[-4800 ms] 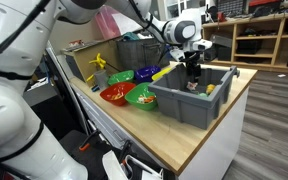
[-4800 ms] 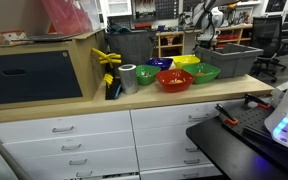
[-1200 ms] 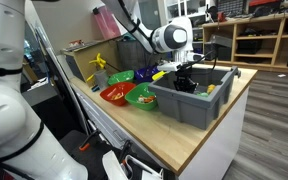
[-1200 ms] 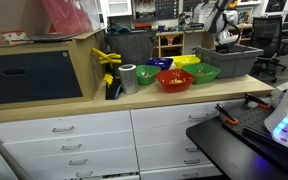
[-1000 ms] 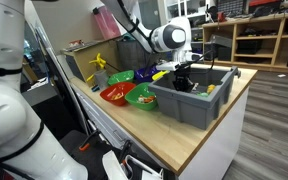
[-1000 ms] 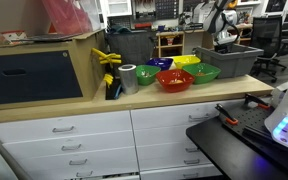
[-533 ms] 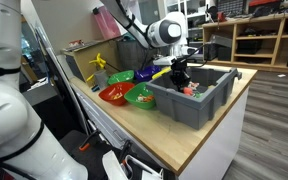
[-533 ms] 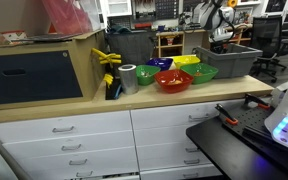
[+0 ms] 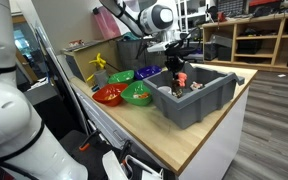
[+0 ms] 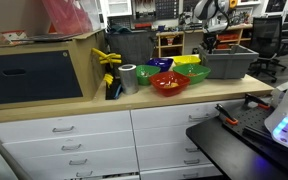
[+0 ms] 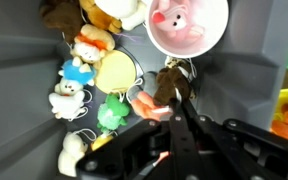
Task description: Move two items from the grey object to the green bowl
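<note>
The grey object (image 9: 206,100) is a big bin at the counter's end, also seen in the other exterior view as the grey bin (image 10: 232,62). My gripper (image 9: 180,74) hangs inside it toward the bowl side, shut on a small reddish item (image 9: 181,79). In the wrist view the gripper (image 11: 172,108) pinches that reddish-brown item (image 11: 167,88) above the bin floor. Below lie several small toys: a green one (image 11: 111,112), a blue one (image 11: 74,72), a yellow one (image 11: 115,70). A green bowl (image 9: 138,95) stands right beside the bin; it shows too in the other exterior view as the green bowl (image 10: 200,72).
A red bowl (image 9: 110,95), another green bowl (image 9: 121,76), a blue bowl (image 9: 149,72) and a yellow bowl (image 10: 187,60) crowd the counter beside the bin. A white bowl with a pink pig toy (image 11: 184,25) sits inside the bin. A yellow clamp (image 10: 108,58) stands farther along.
My gripper has risen from the bin floor with the reddish item and moved toward the bowl side of the bin. It was wide open earlier and has since closed.
</note>
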